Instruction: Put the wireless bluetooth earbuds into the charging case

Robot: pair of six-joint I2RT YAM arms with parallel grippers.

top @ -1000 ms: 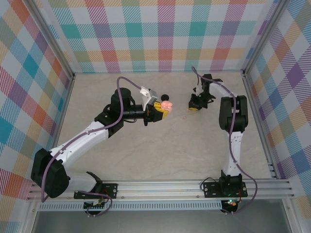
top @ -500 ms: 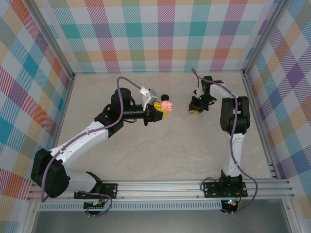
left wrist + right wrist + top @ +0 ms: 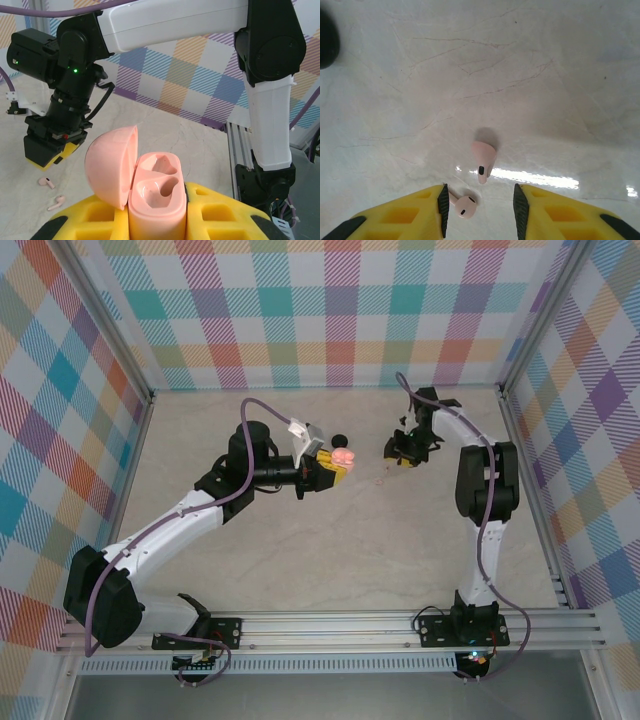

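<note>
Top external view: two arms reach over the pale marbled table (image 3: 300, 560). The left gripper (image 3: 335, 466) is clamped on one pink charging case (image 3: 344, 456), held above the tabletop near the middle. Just behind the case sits one small black round object (image 3: 341, 439). The right gripper (image 3: 402, 454) points down at the table to the right of the case and apart from it. Plaid walls (image 3: 330, 310) enclose the table on three sides.

Left wrist view: the case stands upright between the yellow fingers (image 3: 215, 212), its lid (image 3: 111, 165) swung open to the left. Its two moulded sockets are both empty. Two pink earbuds (image 3: 46, 182) lie on the table beyond and to the left, near each other, just below the right gripper's yellow tips. The right arm's white links cross the upper part of the view.

Right wrist view: the two yellow fingers are apart and grip nothing. The same two earbuds lie on the table: one close to the left-hand finger at the bottom edge, the other just ahead of the gap. A dark shape cut off by the upper left edge cannot be told.
</note>
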